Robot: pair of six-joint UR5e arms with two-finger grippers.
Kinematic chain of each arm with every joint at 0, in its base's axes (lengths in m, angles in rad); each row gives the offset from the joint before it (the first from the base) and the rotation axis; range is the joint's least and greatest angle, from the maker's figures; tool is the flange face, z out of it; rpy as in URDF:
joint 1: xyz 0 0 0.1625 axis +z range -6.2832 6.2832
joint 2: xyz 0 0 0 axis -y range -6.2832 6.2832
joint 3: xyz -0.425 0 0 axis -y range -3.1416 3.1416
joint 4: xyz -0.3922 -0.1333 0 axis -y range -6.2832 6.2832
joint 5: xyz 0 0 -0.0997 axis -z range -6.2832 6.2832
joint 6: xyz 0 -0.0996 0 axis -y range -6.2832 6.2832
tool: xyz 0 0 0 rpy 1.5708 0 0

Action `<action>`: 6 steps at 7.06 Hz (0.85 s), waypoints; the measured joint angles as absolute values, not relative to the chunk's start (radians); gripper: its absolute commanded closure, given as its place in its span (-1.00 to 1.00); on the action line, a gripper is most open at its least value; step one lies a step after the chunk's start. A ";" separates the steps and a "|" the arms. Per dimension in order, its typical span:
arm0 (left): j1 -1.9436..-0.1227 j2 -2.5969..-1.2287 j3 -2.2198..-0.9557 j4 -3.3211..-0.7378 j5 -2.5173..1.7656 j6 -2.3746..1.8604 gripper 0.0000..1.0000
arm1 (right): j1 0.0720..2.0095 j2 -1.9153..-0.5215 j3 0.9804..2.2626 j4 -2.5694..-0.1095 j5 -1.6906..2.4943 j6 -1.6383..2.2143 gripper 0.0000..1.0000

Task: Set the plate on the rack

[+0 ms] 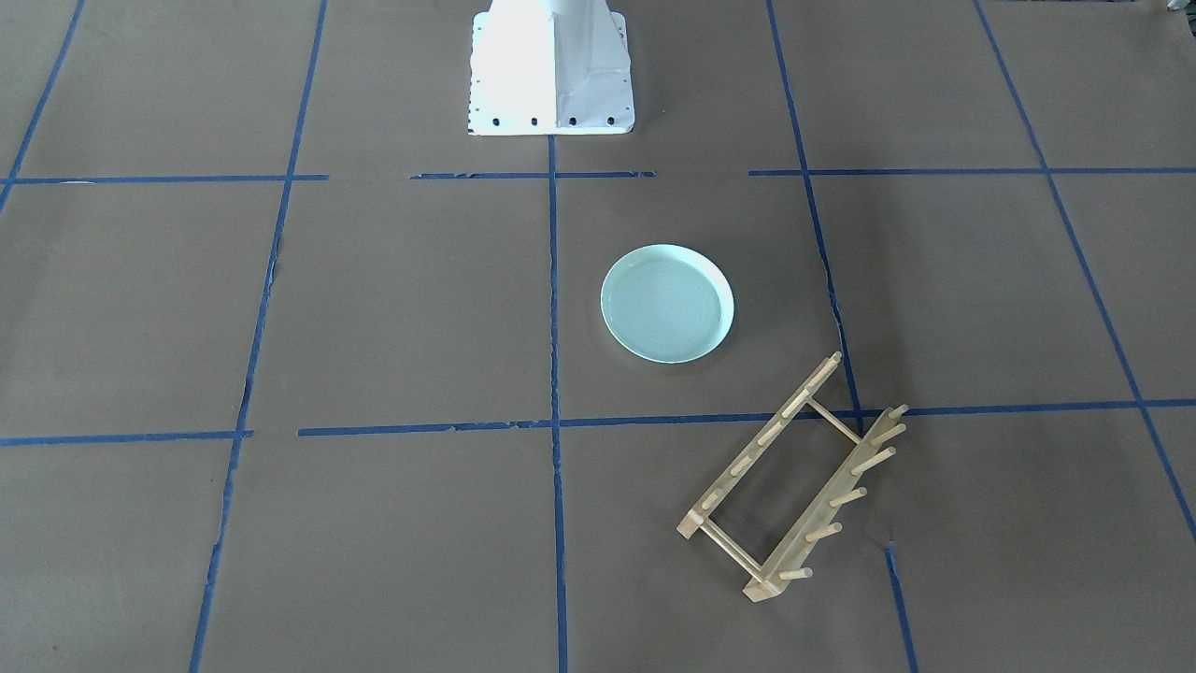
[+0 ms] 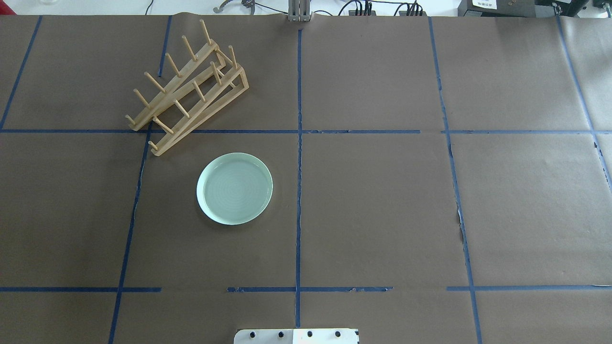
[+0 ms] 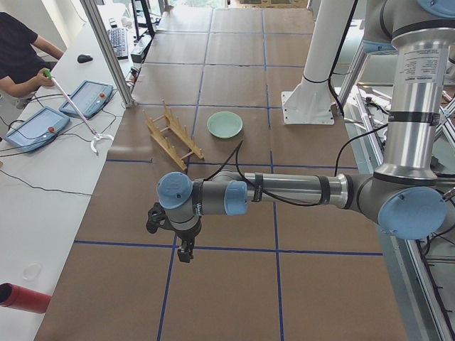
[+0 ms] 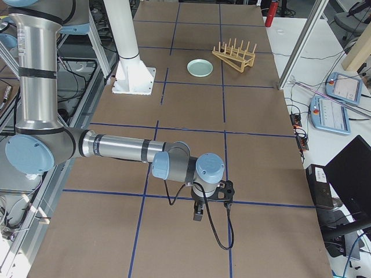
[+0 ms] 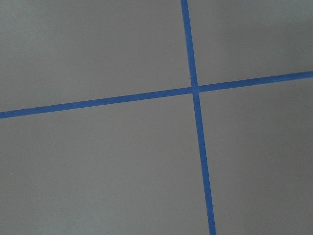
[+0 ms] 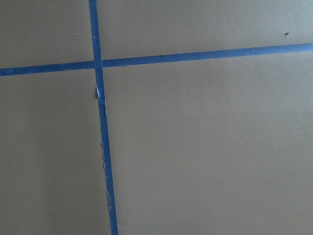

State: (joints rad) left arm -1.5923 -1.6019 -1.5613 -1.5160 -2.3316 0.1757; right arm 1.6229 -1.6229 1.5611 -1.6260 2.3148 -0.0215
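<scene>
The pale mint-green plate (image 2: 234, 188) lies flat on the brown paper table, left of the centre tape line; it also shows in the front-facing view (image 1: 667, 303) and both side views (image 3: 225, 125) (image 4: 199, 68). The wooden rack (image 2: 187, 89) stands at an angle beyond the plate, near the far left; it also shows in the front-facing view (image 1: 794, 475). It holds nothing. My left gripper (image 3: 185, 251) shows only in the exterior left view, far from both, pointing down over bare paper. My right gripper (image 4: 198, 212) shows only in the exterior right view, likewise far off. I cannot tell whether either is open.
The robot's white base (image 1: 551, 70) stands at the table's near-middle edge. Blue tape lines grid the paper. An operator (image 3: 21, 60) sits at a side desk with control tablets (image 3: 87, 98). Both wrist views show only paper and tape.
</scene>
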 measured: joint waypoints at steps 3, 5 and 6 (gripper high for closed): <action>-1.589 -1.656 -1.584 -1.511 -2.328 0.157 -1.00 | 1.623 -1.623 1.562 -1.626 2.315 -0.022 -1.00; -1.570 -1.732 -1.661 -1.477 -2.325 0.041 -1.00 | 1.623 -1.623 1.562 -1.626 2.315 -0.021 -1.00; -1.527 -1.767 -1.742 -1.442 -2.324 -0.063 -1.00 | 1.623 -1.623 1.562 -1.626 2.315 -0.021 -1.00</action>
State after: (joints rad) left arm -1.5270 -1.7672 -1.7417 -1.4418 -2.3238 -0.0631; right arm 1.6229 -1.6230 1.5616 -1.6260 2.3148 -0.0215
